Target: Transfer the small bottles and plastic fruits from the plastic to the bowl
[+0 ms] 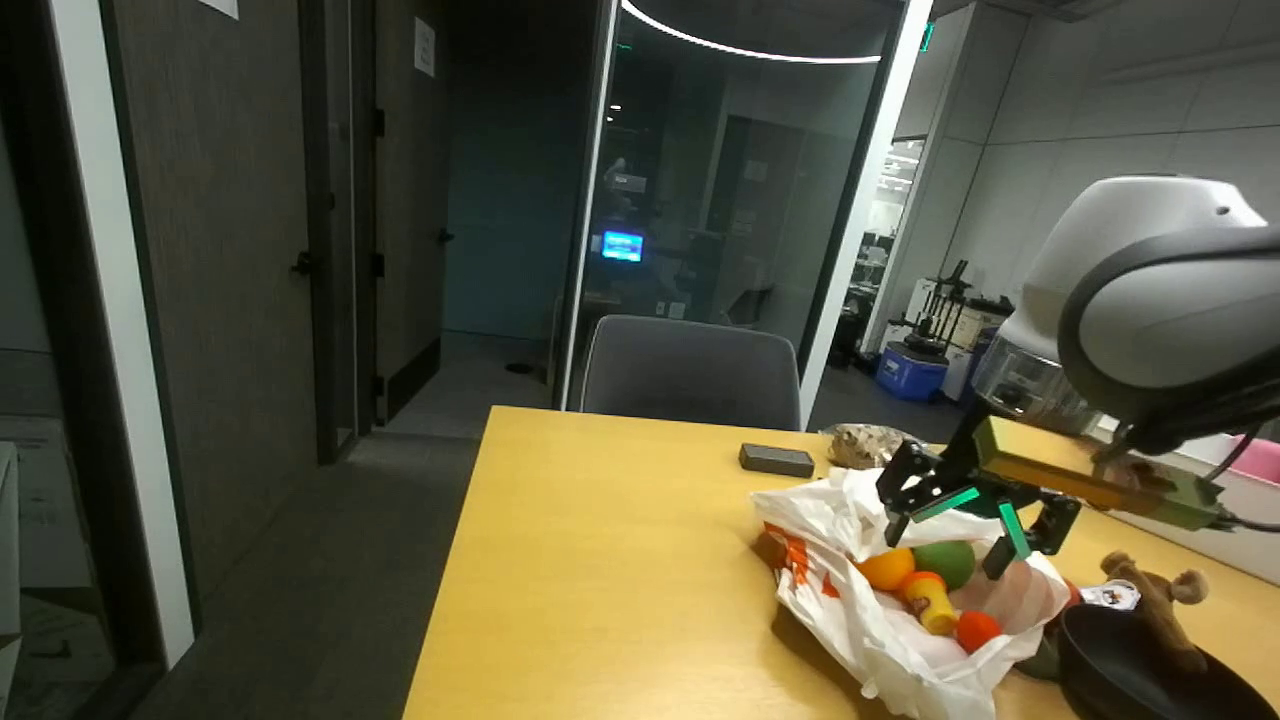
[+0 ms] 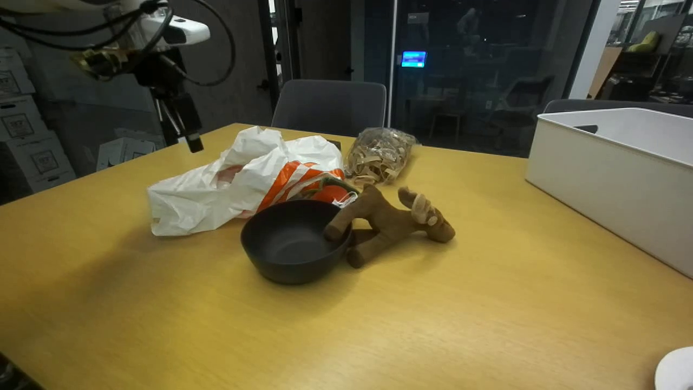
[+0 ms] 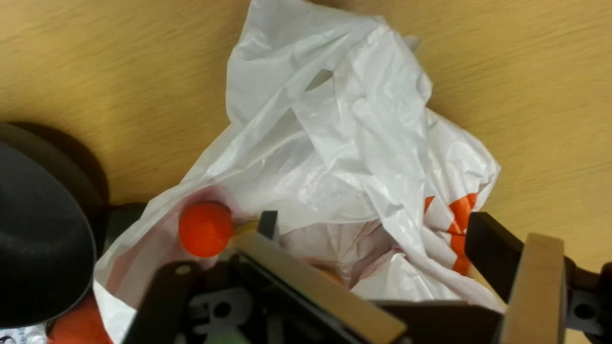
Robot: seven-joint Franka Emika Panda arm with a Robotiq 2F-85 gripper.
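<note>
Nearest, a round black bowl [image 1: 1115, 670] sits low beside the black claw [image 1: 944, 548], gaping empty above a crumpled white plastic bag [image 1: 855, 635] holding a round red-orange plastic fruit [image 1: 977, 631] and small yellow bottle [image 1: 932, 606]. Picking seems the step: descend, close on one.
</note>
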